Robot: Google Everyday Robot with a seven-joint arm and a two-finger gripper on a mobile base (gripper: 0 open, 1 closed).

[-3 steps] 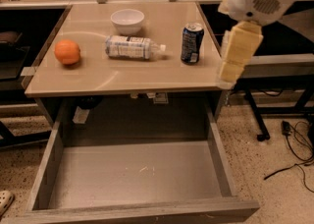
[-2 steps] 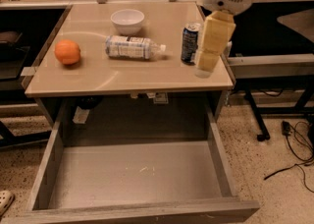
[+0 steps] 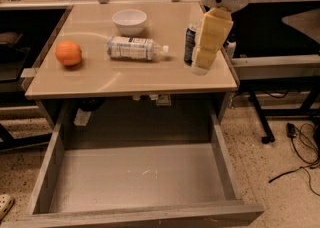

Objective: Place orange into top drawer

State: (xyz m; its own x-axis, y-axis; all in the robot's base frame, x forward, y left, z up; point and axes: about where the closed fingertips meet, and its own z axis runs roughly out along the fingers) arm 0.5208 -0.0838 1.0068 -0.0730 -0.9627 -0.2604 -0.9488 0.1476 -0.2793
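The orange [image 3: 68, 53] sits on the beige table top [image 3: 110, 79] near its left edge. The top drawer [image 3: 137, 179] is pulled wide open below the table, its grey bottom bare. My gripper [image 3: 202, 66] hangs from the white arm over the right side of the table, pointing down, far to the right of the orange. It partly hides a blue can [image 3: 190, 42] behind it.
A white bowl [image 3: 129, 21] stands at the back of the table. A clear plastic bottle [image 3: 134, 49] lies on its side in the middle. Black cables [image 3: 300, 147] lie on the floor at the right.
The arm and gripper have moved left, from beyond the table's right edge to over its right side. The orange and drawer have not moved.
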